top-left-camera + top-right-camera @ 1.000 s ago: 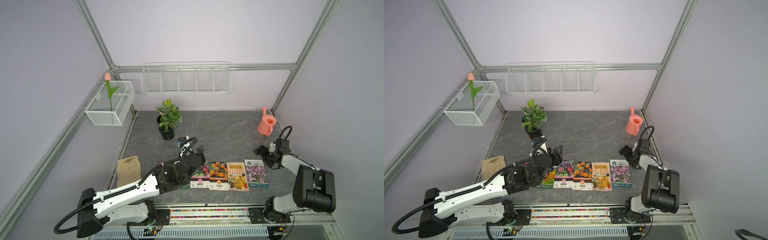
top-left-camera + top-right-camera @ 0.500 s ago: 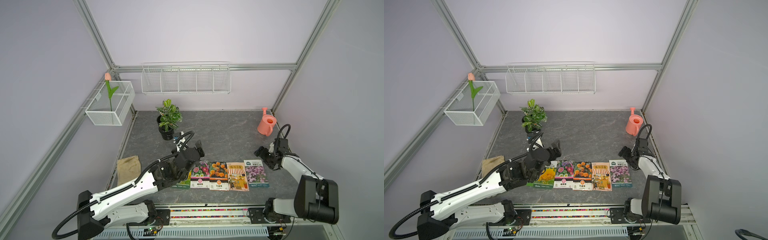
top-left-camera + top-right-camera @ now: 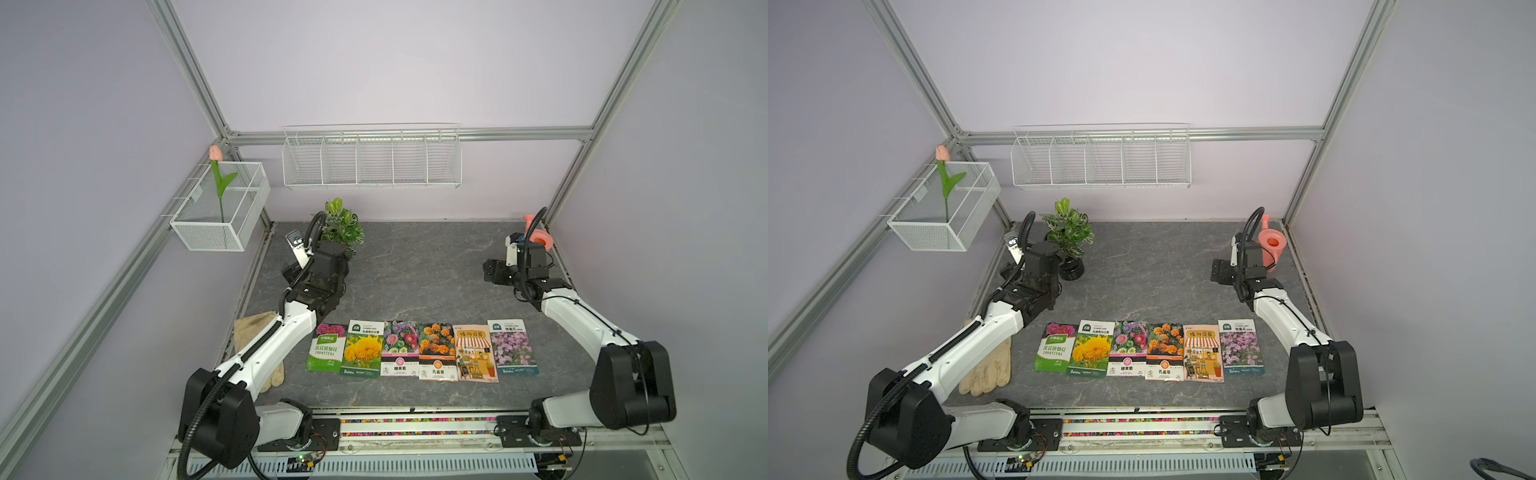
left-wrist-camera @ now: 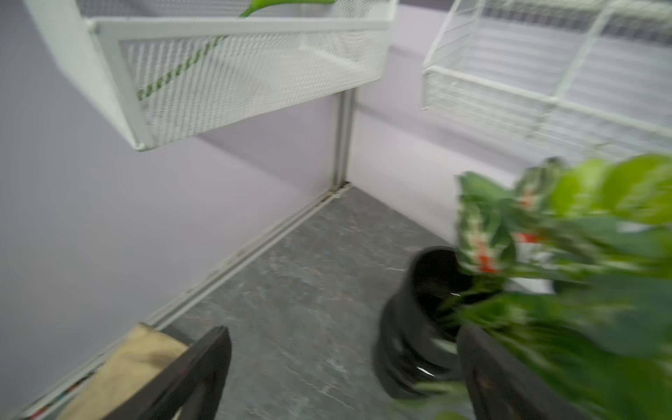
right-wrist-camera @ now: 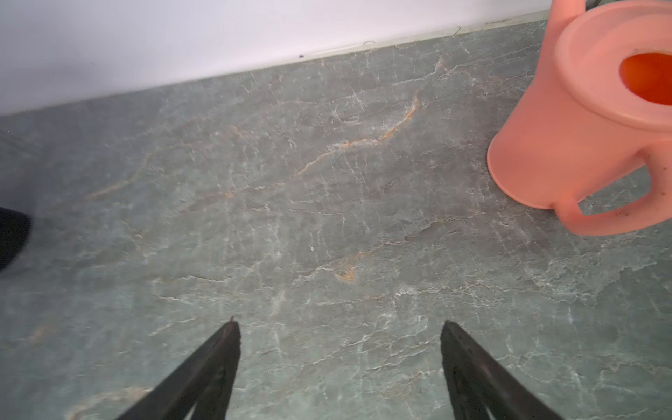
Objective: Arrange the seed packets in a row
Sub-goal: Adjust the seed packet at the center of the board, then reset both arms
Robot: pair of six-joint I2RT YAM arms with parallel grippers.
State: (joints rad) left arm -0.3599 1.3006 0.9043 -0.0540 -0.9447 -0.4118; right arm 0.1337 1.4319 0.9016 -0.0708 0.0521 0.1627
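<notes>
now six packets [image 3: 422, 351] are lying side by side in a row at the front of the table [image 3: 415, 270], left gripper [image 4: 345, 332] by the plant [image 4: 582, 225] and right gripper [image 5: 340, 323] by the can [image 5: 567, 127] are hanging with jaws spread wide, holding nothing, so it is probably only needing parking clear of the row.

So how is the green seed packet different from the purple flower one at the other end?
The green seed packet has pink flowers above a green panel. The purple flower packet has lilac blooms under a white band. The green seed packet ends the row nearest the beige glove, and the purple flower packet ends it farthest from that glove. Both lie flat, picture up, in the same row.
</notes>
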